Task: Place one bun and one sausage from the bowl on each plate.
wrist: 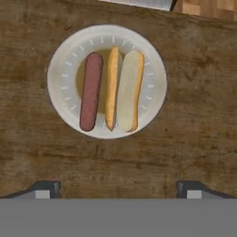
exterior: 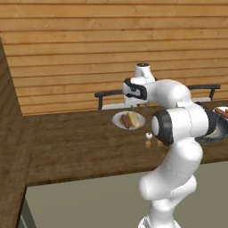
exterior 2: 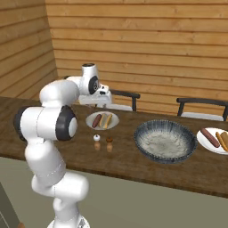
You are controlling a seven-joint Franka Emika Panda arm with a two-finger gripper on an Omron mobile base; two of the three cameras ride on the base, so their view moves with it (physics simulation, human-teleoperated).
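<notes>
Claw (wrist: 118, 189) spread wide, empty, above near plate (wrist: 65, 99) bearing sausage (wrist: 91, 91) beside bun (wrist: 124, 90); bowl (exterior 2: 165, 141) empty on worktop (exterior 2: 133, 164); far plate (exterior 2: 207, 142) likewise filled. No legible writing.

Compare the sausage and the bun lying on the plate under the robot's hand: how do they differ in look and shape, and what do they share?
The sausage is dark reddish brown; the bun is pale cream with golden-tan crust. The sausage is a slim, solid rod with rounded ends; the bun is wider and split lengthwise into two halves. Both lie flat, side by side and parallel, on the same white plate, similar in length.
</notes>
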